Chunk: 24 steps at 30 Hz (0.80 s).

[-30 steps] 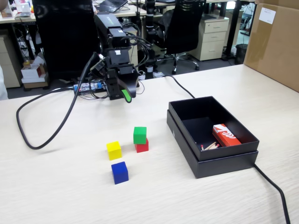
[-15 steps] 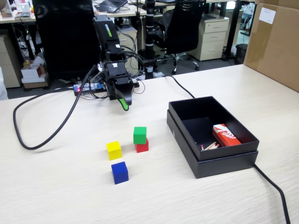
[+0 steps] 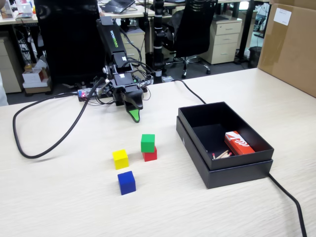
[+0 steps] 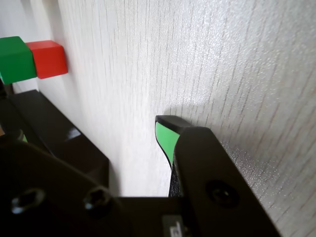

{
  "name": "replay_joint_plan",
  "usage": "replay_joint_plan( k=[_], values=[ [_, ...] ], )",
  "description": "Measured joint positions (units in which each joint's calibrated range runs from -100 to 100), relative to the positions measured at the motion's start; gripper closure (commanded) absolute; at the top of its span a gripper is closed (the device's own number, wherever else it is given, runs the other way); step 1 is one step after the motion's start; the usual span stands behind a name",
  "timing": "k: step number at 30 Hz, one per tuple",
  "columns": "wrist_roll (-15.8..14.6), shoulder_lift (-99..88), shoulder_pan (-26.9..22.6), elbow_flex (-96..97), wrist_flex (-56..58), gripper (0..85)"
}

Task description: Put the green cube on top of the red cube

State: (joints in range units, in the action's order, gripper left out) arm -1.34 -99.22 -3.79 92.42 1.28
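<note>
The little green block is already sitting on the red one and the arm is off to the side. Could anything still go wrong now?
Perhaps. The green cube sits shifted toward the left of the red cube in the fixed view, not squarely centred, so a bump to the table might tip it off. The gripper hangs low over the table, close behind the stack; swinging toward it could knock it. The yellow cube stands close beside the stack too.

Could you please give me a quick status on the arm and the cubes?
Gripper empty, back near its base, jaws' state unclear. Green cube sits on red cube. Nothing in the way.
</note>
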Motion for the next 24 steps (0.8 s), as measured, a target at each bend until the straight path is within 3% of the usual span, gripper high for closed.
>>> replay_joint_plan(
  k=[24],
  values=[
    [0.0,0.0,0.3,2.0,-1.5,35.5]
  ],
)
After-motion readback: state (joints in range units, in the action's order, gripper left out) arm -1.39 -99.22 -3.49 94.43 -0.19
